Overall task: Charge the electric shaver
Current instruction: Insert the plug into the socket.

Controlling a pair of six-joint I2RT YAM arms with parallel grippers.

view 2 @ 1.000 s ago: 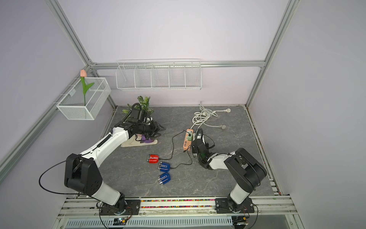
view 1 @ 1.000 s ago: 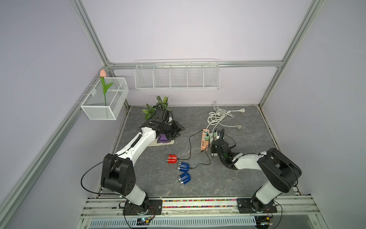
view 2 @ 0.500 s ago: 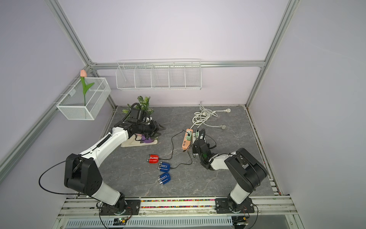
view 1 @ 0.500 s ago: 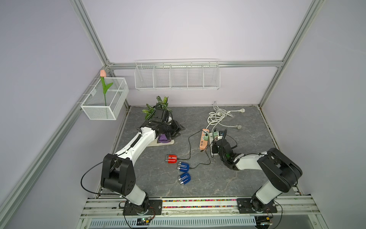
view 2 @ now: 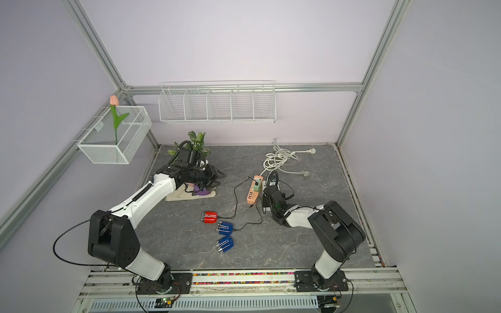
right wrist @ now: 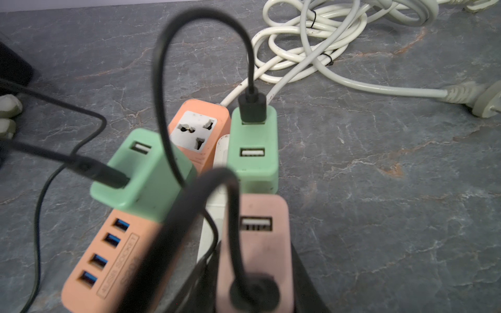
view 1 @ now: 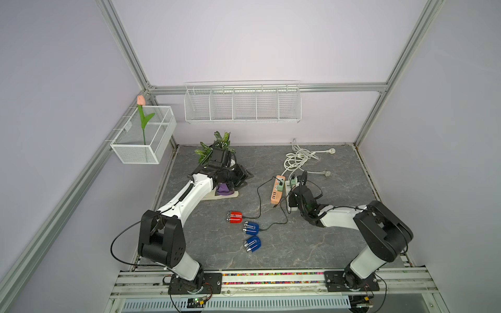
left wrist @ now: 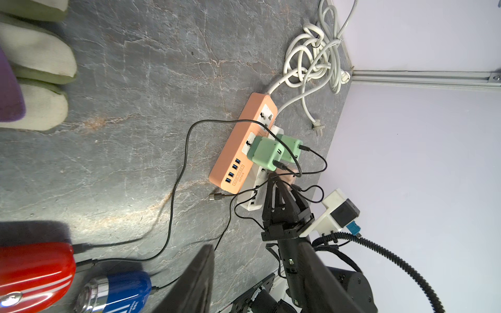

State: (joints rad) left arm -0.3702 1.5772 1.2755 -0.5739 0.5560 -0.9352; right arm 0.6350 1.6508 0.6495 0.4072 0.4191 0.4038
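Step in hand, as I read it: seating a charger block in a socket. The right gripper (left wrist: 282, 183) was closed on the pink adapter (right wrist: 273, 257), which had a black cable plugged into its face. It held the adapter over the white strip (left wrist: 250, 206), which lay just beside the orange strip (view 1: 278, 189); could not tell whether the prongs had entered. The left gripper (view 1: 242, 177) hung well apart from the orange strip, jaws spread and empty, above a pale mitt (left wrist: 40, 54). The shavers lay on the table, well apart from the orange strip on the robot's side. The corded blue shaver was nearest it, then the red shaver. Farthest was the bare blue shaver (view 1: 252, 244), no cable seen on it. A loose plug end (left wrist: 215, 196) lay just beside the orange strip; its cable could not be traced. Next move likely calls for squaring the prongs to the socket and pushing straight down, without dragging the strip or snagging the cable loops. The free end would then probably go to the bare shaver. Count: three shavers; two strips; three adapters, one green adapter (right wrist: 143, 173) on the orange strip, a second green adapter (right wrist: 253, 162) on the white, one pink; two grippers.
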